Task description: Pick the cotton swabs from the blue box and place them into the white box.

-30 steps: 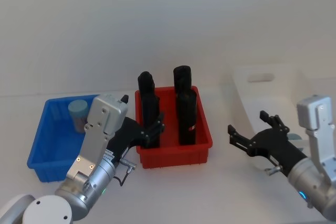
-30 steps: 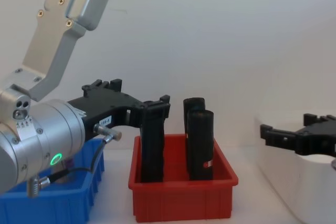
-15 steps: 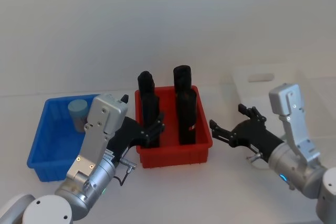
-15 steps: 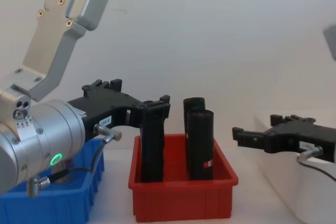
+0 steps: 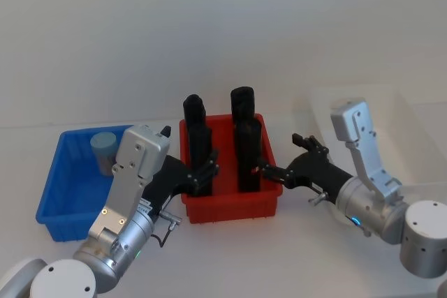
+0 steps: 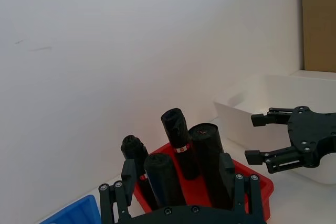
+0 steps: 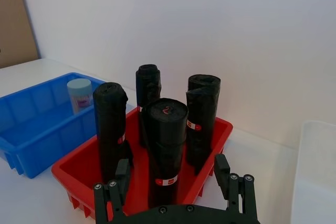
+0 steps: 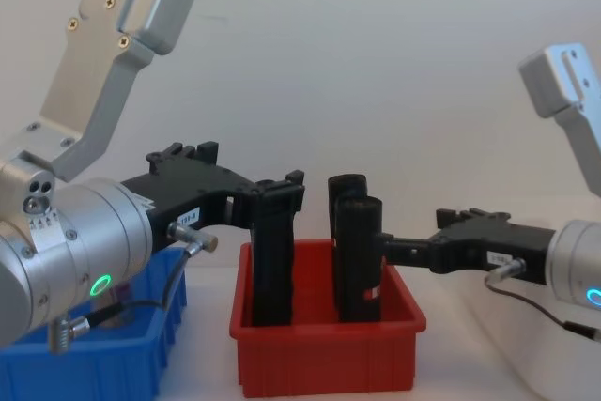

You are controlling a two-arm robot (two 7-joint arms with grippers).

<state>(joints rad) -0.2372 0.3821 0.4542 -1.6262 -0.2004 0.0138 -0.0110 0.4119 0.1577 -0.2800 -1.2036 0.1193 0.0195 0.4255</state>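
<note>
Swabs (image 5: pixel 104 147) stand as a single jar in the far corner of the blue box (image 5: pixel 59 200), on the robot's left; the white box (image 5: pixel 412 144) sits on the right, with a red bin (image 5: pixel 230 204) of black rolls (image 5: pixel 246 146) between them, so any transfer must pass over or around that bin. Right gripper (image 5: pixel 279 163) reaches in from the white box's side, fingers spread and empty, its tips at the red bin's right wall beside a roll, seemingly closing in on that roll. Left gripper (image 5: pixel 207 169) hangs parked by the red bin's left edge, also spread wide and holding nothing.
</note>
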